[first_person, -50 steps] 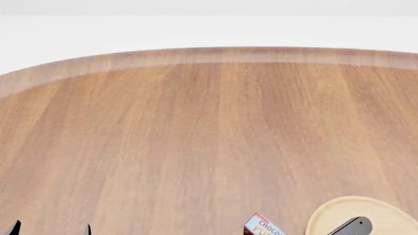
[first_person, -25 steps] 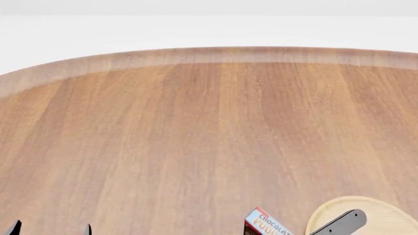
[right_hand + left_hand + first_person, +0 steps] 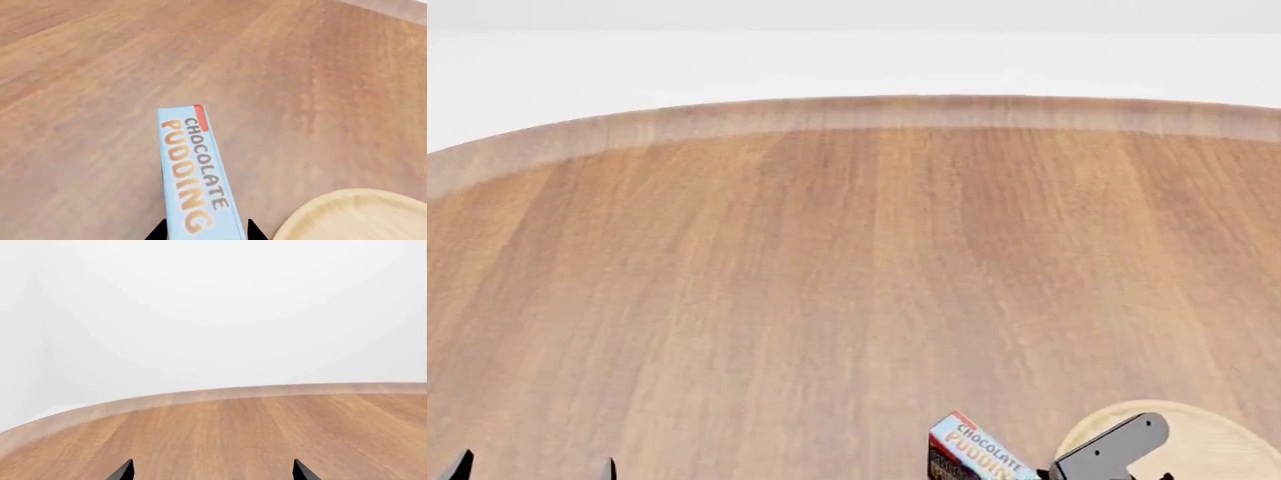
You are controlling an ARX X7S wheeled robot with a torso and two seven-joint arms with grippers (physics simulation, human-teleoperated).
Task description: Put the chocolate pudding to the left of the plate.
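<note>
With the right hand [image 3: 203,231] clamped on the blue-topped chocolate pudding box [image 3: 197,175], lower it level onto the wooden worktop [image 3: 827,270] just left of the pale wooden plate [image 3: 353,215], clear of its rim.

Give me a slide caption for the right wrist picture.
Right hand holding the chocolate pudding box above the wooden table, beside the plate.

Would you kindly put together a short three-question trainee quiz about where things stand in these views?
1. True or false: the chocolate pudding lies inside the plate.
2. Which hand has the pudding box between its fingers: A) left hand B) right hand?
3. Fill in: in the head view, the box shows to the ___ of the plate.

Key: 1 false, it is beside the plate's rim; 2 B, the left hand's fingers are apart with nothing between them; 3 left.
</note>
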